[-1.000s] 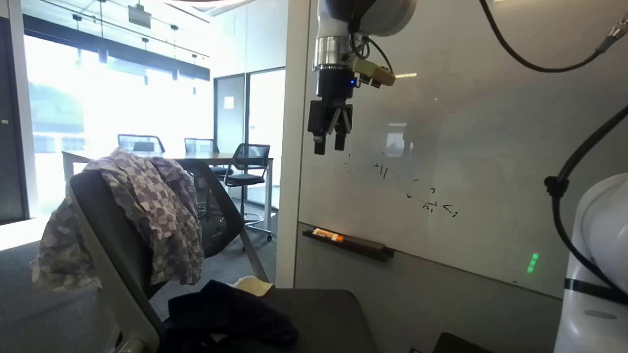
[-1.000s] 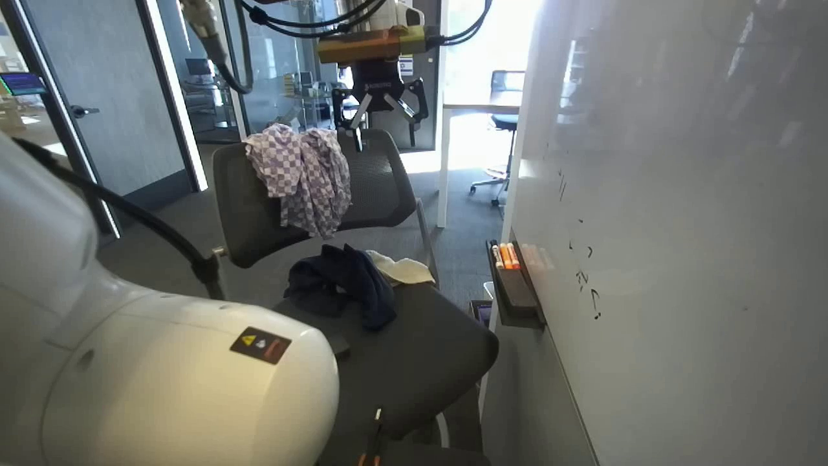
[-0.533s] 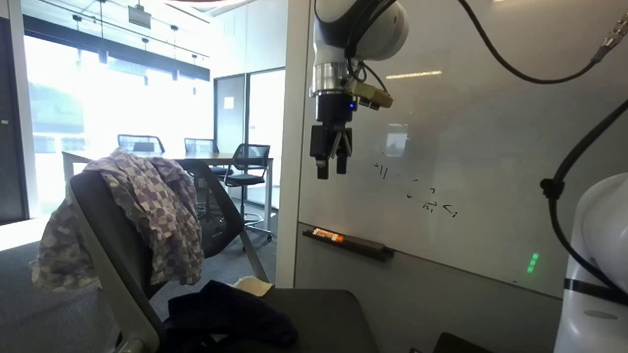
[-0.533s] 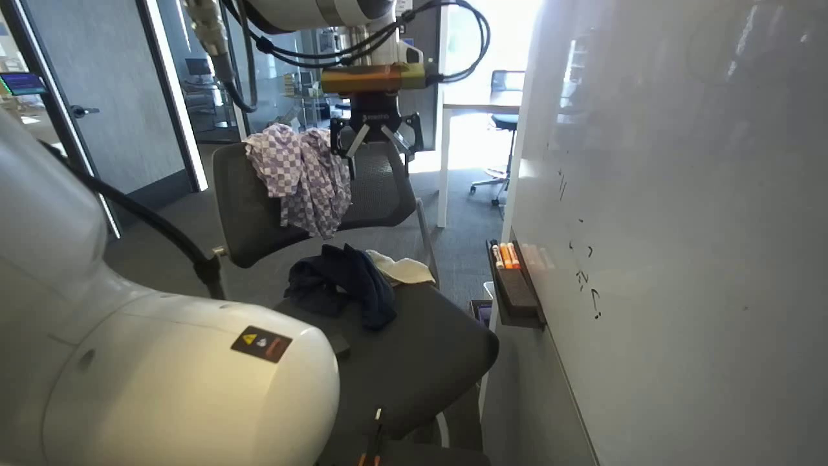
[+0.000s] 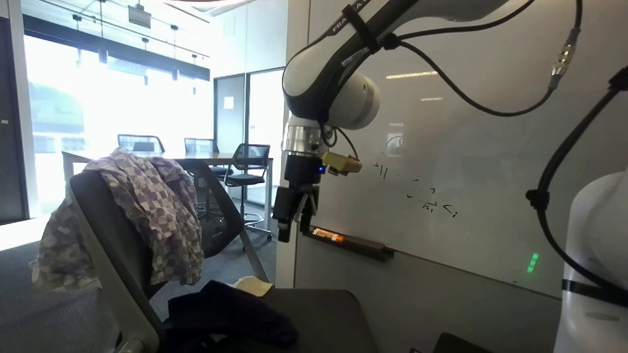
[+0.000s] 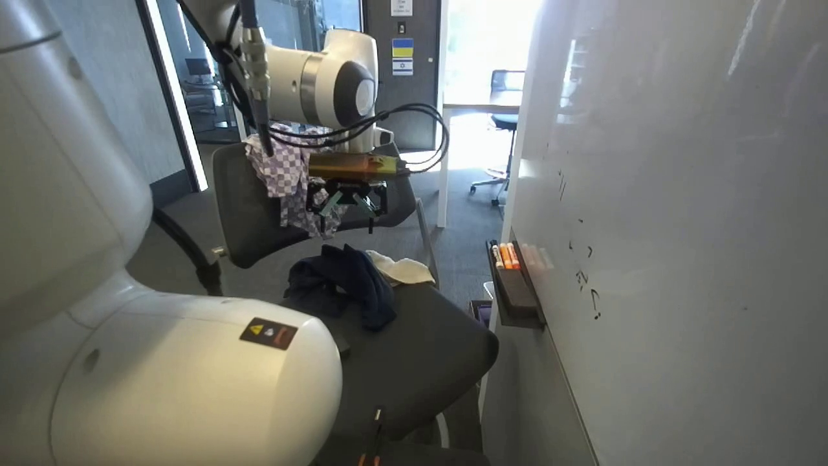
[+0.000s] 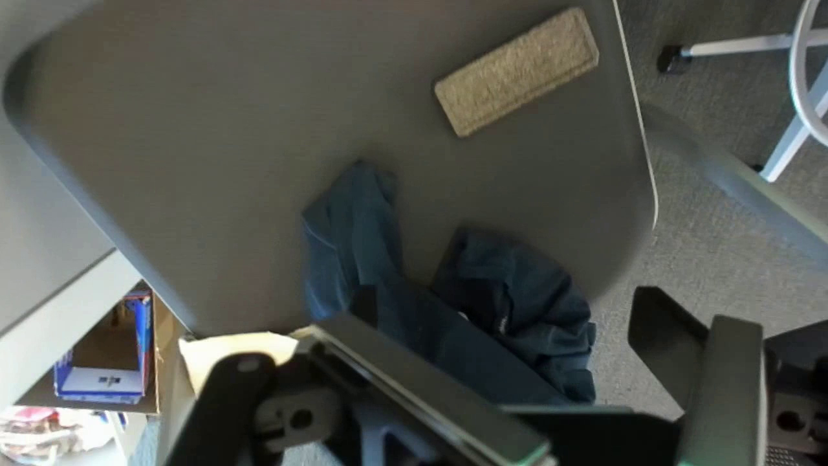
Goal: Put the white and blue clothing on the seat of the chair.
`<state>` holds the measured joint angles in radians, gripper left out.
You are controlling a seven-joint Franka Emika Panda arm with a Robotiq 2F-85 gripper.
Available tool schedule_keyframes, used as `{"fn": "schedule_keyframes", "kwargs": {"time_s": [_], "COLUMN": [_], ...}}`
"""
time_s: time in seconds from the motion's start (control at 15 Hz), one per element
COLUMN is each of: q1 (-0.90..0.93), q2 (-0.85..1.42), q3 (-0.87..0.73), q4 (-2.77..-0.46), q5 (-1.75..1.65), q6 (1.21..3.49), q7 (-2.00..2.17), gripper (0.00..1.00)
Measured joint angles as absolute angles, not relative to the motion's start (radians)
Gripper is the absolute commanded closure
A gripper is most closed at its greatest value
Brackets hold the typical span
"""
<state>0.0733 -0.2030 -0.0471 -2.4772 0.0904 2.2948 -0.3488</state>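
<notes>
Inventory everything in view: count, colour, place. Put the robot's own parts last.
Near chair: one, dark grey, beside the whiteboard
Checkered clothing: one, white and purple-grey, over the near chair's back
Bundled clothing: one heap, dark blue, on the seat
Cream cloth: one, cream, beside the bundled clothing
Eraser-like block: one, brown, on the seat
Whiteboard: one, white, beside the near chair
Tray: one, dark, at the whiteboard's lower edge
Markers: at least three, orange and white, in the tray
Table: one, pale, in the background
Far chairs: at least three, dark, at the table
Box: one, blue and white, past the seat's edge
Arm: one, white and black, extended over the seat
End effector: one, black, open in the air, touching no clothing
</notes>
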Motion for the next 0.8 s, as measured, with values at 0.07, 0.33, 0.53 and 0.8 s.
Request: {"fn": "schedule_keyframes", "kwargs": {"time_s": [0.07, 0.33, 0.53, 0.8], "q1": [0.092, 0.168, 0.216, 0.294], "q2": [-0.181, -0.118, -0.101, -0.095], "q3": [-0.033, 0.036, 0.086, 0.104], "q4": [-2.485, -2.49, -2.486, -2.474], "q5": [0.121, 0.22, 0.233, 0.392], "q6": [2.373, 2.629, 2.779, 2.95], "q7": [-0.361, -0.403, -0.421, -0.563], "gripper": [0.0, 0.0, 0.0, 0.0]}}
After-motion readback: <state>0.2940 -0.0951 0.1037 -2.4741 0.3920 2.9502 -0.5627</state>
